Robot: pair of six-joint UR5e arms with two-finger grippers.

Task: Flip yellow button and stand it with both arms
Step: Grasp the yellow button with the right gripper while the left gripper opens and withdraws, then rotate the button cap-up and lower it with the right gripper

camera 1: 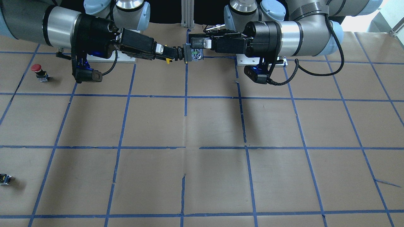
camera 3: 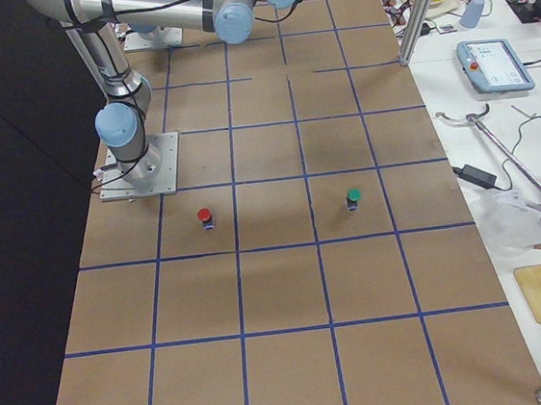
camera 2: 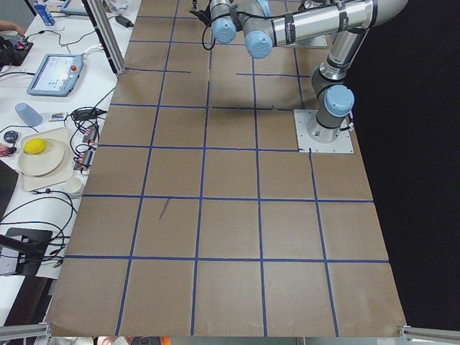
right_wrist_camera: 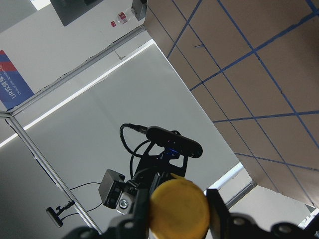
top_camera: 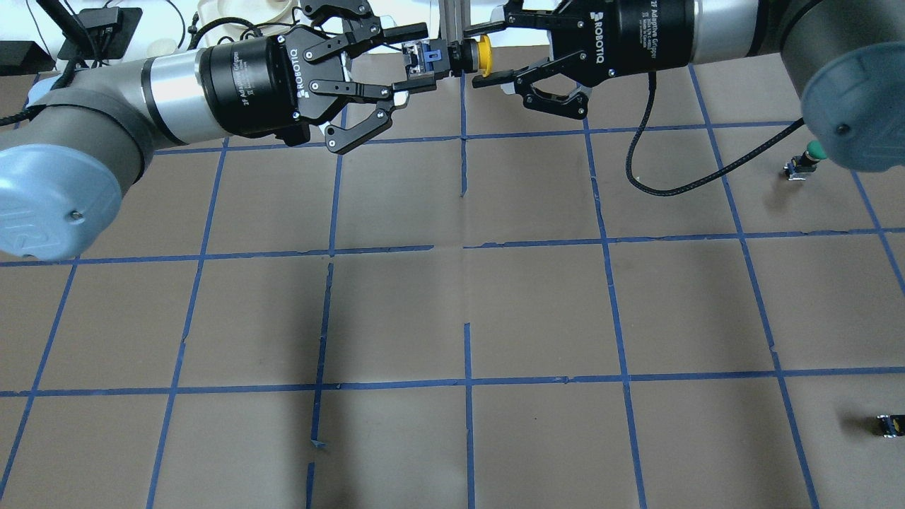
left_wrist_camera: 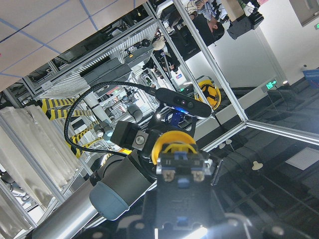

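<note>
Hovering over gridded table (top_camera: 537, 311), left hand (top_camera: 418, 58) and right hand (top_camera: 488, 54) pinch yellow button (top_camera: 456, 56).

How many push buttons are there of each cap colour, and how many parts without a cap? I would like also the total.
yellow button: 1
red button: 1
green button: 1
capless black part: 0
Total: 3
</note>
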